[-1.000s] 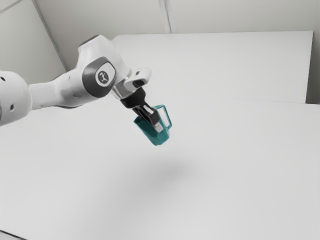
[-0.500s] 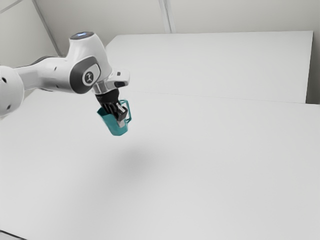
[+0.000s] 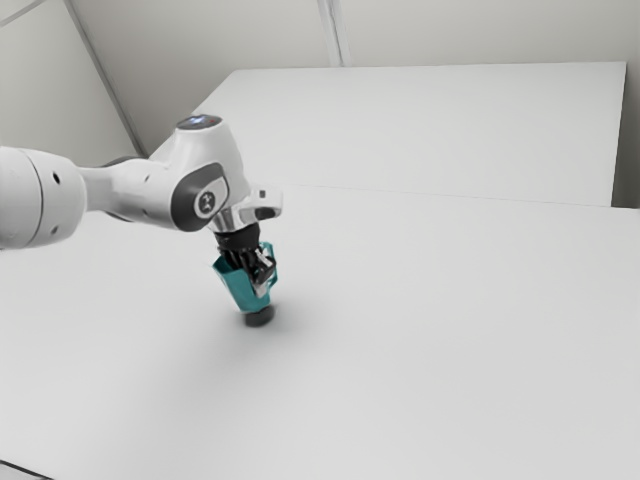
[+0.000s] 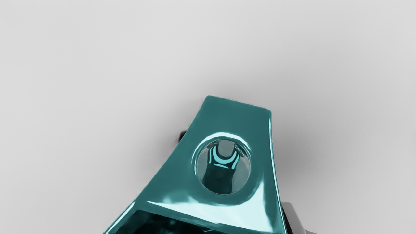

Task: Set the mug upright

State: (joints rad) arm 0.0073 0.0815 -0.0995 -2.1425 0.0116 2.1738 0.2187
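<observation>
Teal — the mug (image 3: 239, 287) tilts in the hand (image 3: 261, 284) — near the table (image 3: 430, 360).

A white robot arm (image 3: 205, 190) grips a tilted teal mug (image 3: 241, 289) in its black pincer (image 3: 261, 284), low over a pale bench (image 3: 430, 330).

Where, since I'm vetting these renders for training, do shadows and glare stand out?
Exterior view: soft, blurry shadow on the table around the mug; the dark patch below it could be shadow or an object, I can't tell. Wrist view: whitish glare on the mug near its rim and round ring, diffuse shadow beside it.
</observation>
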